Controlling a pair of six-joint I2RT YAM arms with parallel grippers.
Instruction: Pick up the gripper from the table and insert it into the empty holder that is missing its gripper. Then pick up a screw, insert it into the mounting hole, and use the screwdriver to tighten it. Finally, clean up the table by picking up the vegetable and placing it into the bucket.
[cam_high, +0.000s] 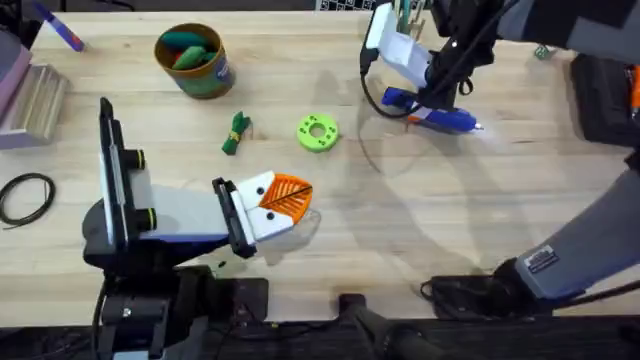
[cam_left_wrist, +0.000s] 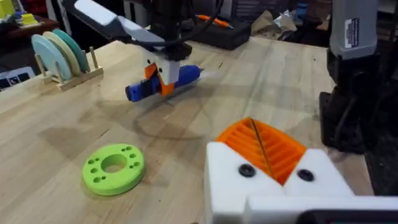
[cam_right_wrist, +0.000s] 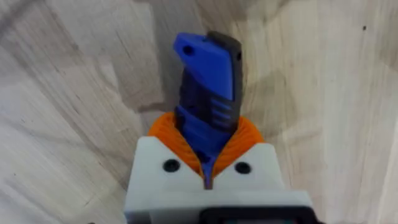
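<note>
My right gripper (cam_high: 418, 108) reaches to the far middle of the table and is shut on the blue screwdriver (cam_high: 445, 119). The right wrist view shows its orange pads (cam_right_wrist: 163, 127) clamped round the screwdriver (cam_right_wrist: 208, 81). From the left wrist, the right gripper (cam_left_wrist: 163, 79) holds the screwdriver (cam_left_wrist: 180, 78) low over the wood. My left gripper (cam_high: 292, 196) rests near the table's centre, shut with nothing between its pads (cam_left_wrist: 273, 149). The dark green vegetable (cam_high: 236, 133) lies on the table, in front of the green bucket (cam_high: 212, 80). The task's gripper, the holder and the screw are out of view.
A lime-green ring-shaped disc (cam_high: 317, 131) (cam_left_wrist: 113, 168) lies between the vegetable and the screwdriver. The bucket holds other toy vegetables (cam_high: 188, 50). A black cable loop (cam_high: 25, 195) lies at the left edge. A rack of discs (cam_left_wrist: 62, 56) stands far off.
</note>
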